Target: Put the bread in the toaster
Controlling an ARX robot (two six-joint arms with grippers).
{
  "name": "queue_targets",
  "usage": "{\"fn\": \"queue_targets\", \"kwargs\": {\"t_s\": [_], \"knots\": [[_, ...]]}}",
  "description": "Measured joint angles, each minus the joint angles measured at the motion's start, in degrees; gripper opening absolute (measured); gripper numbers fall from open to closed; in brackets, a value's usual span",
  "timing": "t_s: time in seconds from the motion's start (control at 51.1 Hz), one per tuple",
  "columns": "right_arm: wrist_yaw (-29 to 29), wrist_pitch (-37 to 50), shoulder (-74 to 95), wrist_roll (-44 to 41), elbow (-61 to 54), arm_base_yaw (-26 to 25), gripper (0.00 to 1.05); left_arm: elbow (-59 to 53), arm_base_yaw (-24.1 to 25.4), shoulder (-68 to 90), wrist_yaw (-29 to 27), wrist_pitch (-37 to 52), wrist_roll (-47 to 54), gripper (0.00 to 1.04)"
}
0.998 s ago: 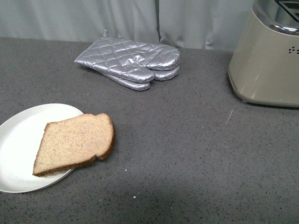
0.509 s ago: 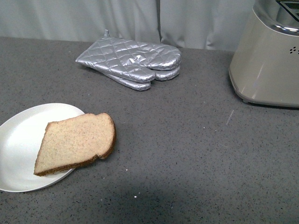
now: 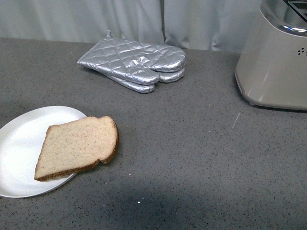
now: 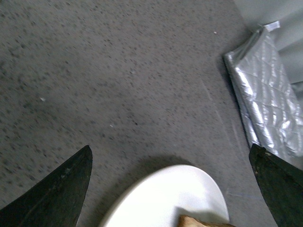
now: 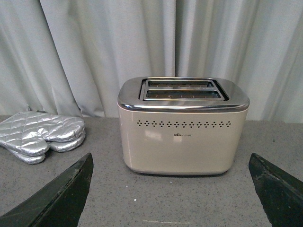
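Inspection at this moment, all positions referred to the oven mitts [image 3: 134, 62].

1. The bread [image 3: 76, 146] lies flat, nearer the robot than the mitts and to their left. It rests partly on the white plate [image 3: 19, 143], with its rounded crust end overhanging the rim onto the grey counter [image 3: 192, 143]. I judge the overhang useful, since it leaves an edge a finger could get under.

2. The toaster [image 3: 273, 62] stands well to the right of the mitts, upright on the counter. The bread is well apart from it, so no part of the task is done yet.

3. The left gripper [image 4: 170, 147] has its jaws spread wide and grips nothing. It hangs off to the plate's left, outside the front view. I read this as lining up for the slice.

4. The right gripper [image 5: 170, 155] is likewise wide open and empty, facing the toaster side-on. It looks parked as an observer.

5. Differences between views:
- The front view shows the whole slice and neither arm, and it cuts off the toaster's top.
- The right wrist view alone shows both slots [image 5: 182, 90], dark and apparently empty.
- The left wrist view shows only a corner of the slice at the frame's edge.
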Motion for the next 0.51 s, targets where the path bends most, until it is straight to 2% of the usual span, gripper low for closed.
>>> {"fn": "queue_targets", "kwargs": {"t_s": [0.235, 0.509], "knots": [[0.0, 0.0, 0.0, 0.0, 0.0, 0.0, 0.95, 6.6, 3.2, 7.4, -0.2, -7.2, 12.0, 0.98], [0.0, 0.0, 0.0, 0.0, 0.0, 0.0, 0.95, 10.1, 4.1, 11.2, 0.8, -10.8, 22.0, 0.98]]}}
